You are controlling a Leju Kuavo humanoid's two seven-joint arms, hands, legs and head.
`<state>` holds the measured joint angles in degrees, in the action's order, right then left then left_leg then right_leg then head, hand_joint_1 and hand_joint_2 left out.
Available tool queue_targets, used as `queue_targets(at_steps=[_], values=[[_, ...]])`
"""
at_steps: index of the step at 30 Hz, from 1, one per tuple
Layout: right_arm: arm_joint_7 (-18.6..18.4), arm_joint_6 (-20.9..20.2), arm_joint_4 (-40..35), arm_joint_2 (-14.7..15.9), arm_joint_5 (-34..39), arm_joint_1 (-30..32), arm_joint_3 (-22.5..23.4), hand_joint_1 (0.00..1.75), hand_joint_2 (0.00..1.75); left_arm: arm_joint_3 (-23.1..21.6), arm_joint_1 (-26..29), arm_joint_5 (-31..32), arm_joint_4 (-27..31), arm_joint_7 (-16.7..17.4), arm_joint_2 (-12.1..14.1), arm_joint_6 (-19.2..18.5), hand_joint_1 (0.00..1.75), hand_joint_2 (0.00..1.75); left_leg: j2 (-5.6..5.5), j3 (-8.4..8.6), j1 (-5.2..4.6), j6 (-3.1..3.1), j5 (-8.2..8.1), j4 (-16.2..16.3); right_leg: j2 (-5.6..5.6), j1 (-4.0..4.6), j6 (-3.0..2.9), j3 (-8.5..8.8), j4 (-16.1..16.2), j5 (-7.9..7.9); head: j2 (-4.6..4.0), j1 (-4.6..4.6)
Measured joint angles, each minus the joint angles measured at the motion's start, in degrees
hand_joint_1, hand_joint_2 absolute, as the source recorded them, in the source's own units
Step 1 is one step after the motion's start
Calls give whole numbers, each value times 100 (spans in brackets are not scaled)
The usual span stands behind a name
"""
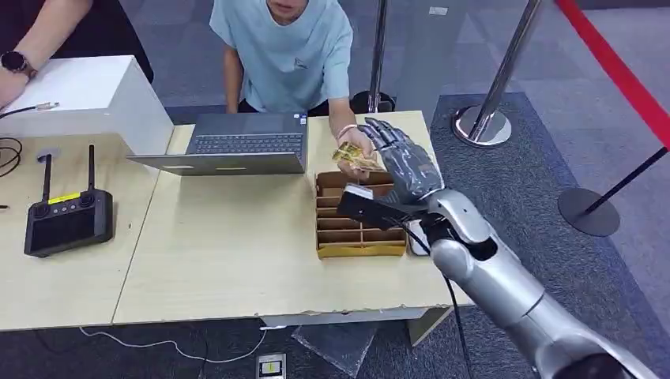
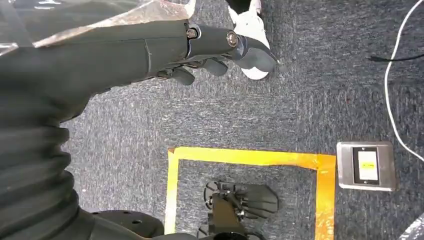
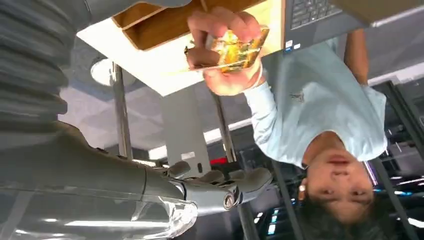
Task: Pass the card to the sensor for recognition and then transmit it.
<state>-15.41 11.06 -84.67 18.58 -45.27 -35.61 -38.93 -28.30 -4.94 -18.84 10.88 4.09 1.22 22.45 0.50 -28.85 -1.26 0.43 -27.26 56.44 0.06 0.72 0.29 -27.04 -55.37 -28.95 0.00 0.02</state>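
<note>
Grey carpet (image 1: pixel 545 158), pale wooden tables (image 1: pixel 229 260), chrome stanchions (image 1: pixel 483 122).

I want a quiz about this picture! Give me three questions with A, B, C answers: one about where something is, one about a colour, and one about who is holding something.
1. Where is the laptop?
A. On the table, in front of the person in the light blue shirt
B. On the floor
C. Inside the cardboard tray

2. What colour is the card?
A. Green
B. Gold-yellow
C. Purple

3. Who holds the card?
A. The robot's left hand
B. Nobody, it lies in the tray
C. The person's hand

Answers:
1. A: the open laptop sits on the table edge nearest the person.
2. B: it looks shiny gold-yellow in the head and right wrist views.
3. C: the person's hand grips it above the cardboard tray, with the robot's right hand raised right beside it; the left hand hangs over the carpet.
</note>
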Motion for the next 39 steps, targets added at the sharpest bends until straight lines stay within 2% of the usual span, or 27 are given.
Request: queue_targets(at_steps=[10,16,26,32,39], values=[[-199,-146,441,-92,-279,-205,-337,0,175,-101,2,6,0,33,2,-17,0,175,-1,-1,0,0,0,3,0,-1,0,-1,0,0,0,-2],[-293,-197,555,5,-363,-197,-468,0,175,-138,5,-22,0,31,2,-9,0,175,-1,0,0,0,0,6,0,-1,0,-3,2,0,0,-2],[72,321,820,418,-277,38,-437,0,175,-151,17,-39,0,68,-11,35,0,175,-1,-1,0,0,0,8,1,-1,0,-3,2,0,0,-2],[206,555,1075,461,-262,43,-332,0,175,-186,15,-63,0,68,-17,55,0,175,-1,1,0,0,0,8,0,-1,0,-3,0,0,0,-2],[234,649,1200,470,-277,69,-225,0,175,-243,15,-83,0,68,-22,55,0,175,-1,0,0,0,0,8,0,-1,0,-4,-1,0,0,-2]])
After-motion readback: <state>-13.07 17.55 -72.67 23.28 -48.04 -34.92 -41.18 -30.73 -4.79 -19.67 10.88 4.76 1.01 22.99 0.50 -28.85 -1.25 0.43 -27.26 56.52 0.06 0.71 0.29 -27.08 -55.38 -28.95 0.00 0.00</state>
